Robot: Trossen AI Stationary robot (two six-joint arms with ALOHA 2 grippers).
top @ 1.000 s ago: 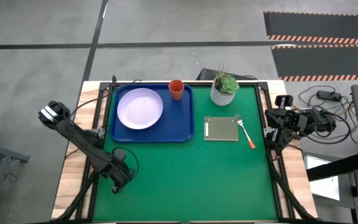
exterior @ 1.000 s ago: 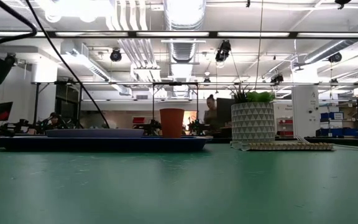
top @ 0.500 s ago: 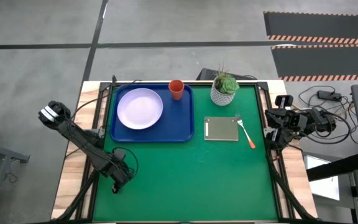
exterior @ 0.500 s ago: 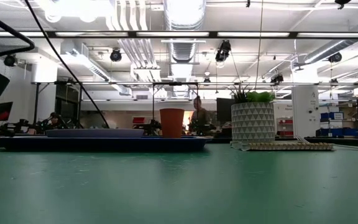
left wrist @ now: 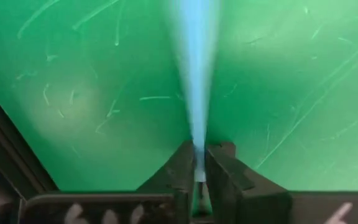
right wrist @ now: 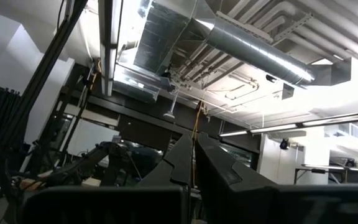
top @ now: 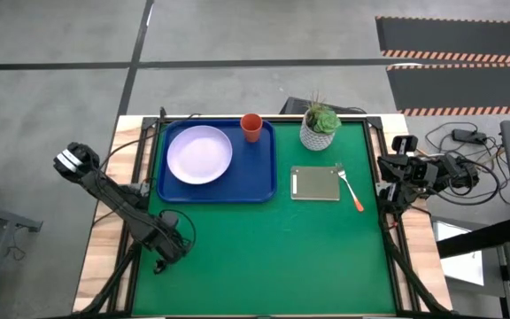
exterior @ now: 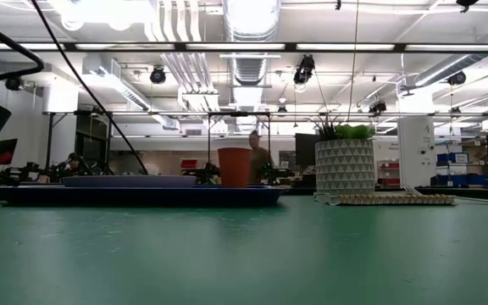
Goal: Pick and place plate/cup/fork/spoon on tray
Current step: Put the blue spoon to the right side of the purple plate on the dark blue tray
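I am pinching the spoon (left wrist: 196, 93) by its light blue handle in my left hand (left wrist: 199, 163); the handle is running straight out from between my two dark fingers (left wrist: 179, 171), which are closed tight on it, and its bowl end is blurring out of sight. My left hand (top: 162, 252) is hanging over the near left part of the green desk (top: 273, 257), just inside the desk's left edge and well apart from the tray (top: 259, 182).

The tray is lying at the far left of the desk. The plate (top: 199, 154) is sitting flat in its left part, and the cup (top: 251, 127) is standing upright in its far right corner, just beside the plate. From desk height the cup (exterior: 234, 166) is rising above the tray's rim (exterior: 142, 194).

The fork (top: 350, 187) is lying on the desk to the right of the tray, tines toward the far side, its tines touching the right edge of a grey-green pad (top: 315, 184). A white pot with a green plant (top: 320, 127) is standing just beyond the pad.

My right hand (top: 388, 180) is waiting off the desk's right edge, its fingers (right wrist: 182, 163) pressed together on nothing and pointing up at the ceiling.
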